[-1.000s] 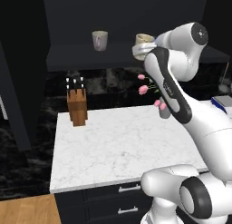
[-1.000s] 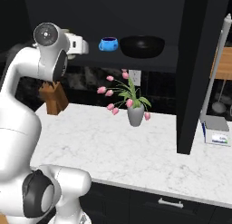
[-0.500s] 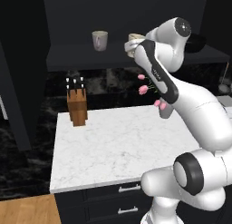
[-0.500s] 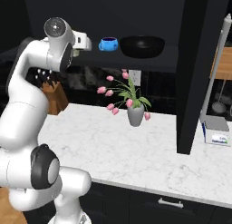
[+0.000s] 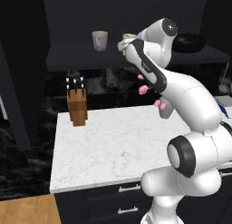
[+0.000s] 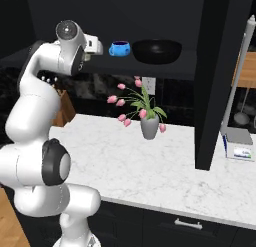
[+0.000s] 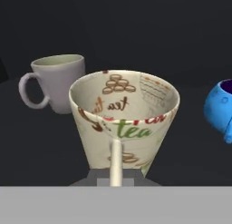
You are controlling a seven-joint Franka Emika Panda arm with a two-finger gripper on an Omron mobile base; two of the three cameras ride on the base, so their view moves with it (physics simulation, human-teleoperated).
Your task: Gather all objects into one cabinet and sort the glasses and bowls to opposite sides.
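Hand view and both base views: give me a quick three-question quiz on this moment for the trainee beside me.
1. True or false: the gripper is shut on the beige cup.
2. In the hand view, which lies to the left of the beige cup: A) the blue bowl, B) the grey cup, C) the tulip vase?
3. Fill in: in the right base view, the black bowl sits on the cabinet shelf directly beside the ____ bowl.

Key: 1 true; 2 B; 3 blue.
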